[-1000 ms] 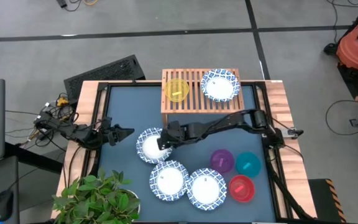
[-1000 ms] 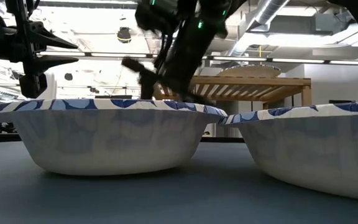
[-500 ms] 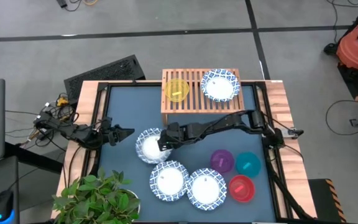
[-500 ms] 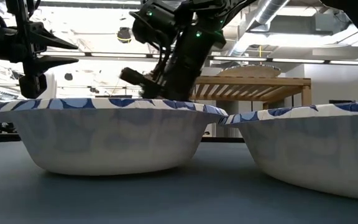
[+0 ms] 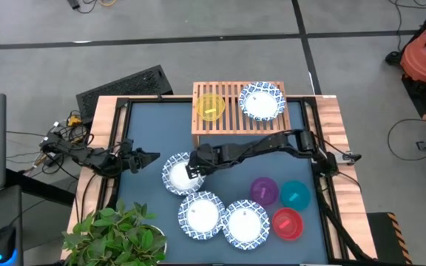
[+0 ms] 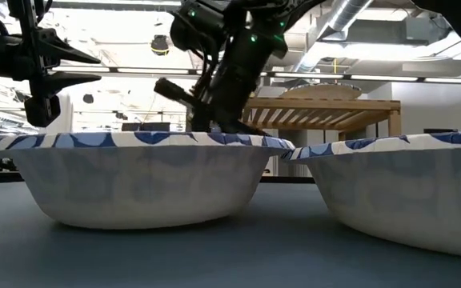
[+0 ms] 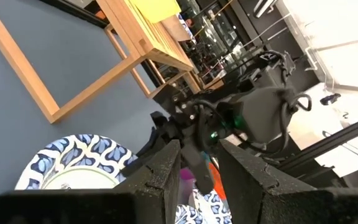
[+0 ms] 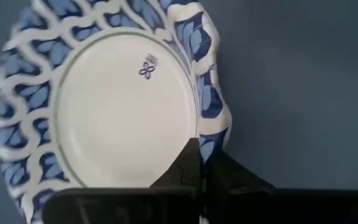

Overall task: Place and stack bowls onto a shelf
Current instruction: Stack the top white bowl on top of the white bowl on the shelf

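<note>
- Four wide shallow bowls with blue-and-white patterned rims and white centres are in view. One sits on the low light-wood slatted shelf at the table's 12 o'clock edge, and three are down on the dark blue table top.
- Of those three, the gripped patterned bowl lies near the table's centre, toward 9 o'clock. The other two, one and its neighbour, lie side by side near 6 o'clock.
- Four smaller plain bowls: the yellow one is on the shelf, at 9 o'clock of the patterned bowl there. The purple, teal and red ones cluster on the table toward 4 o'clock.
- The right gripper reaches across from the 3 o'clock side. In the right wrist view its fingers are pressed together on the rim of the gripped patterned bowl, one inside and one outside.
- The left gripper waits at the table's 9 o'clock edge, holding nothing, a narrow gap showing between its fingers.
- One green potted plant stands at the 7 o'clock corner.
</note>
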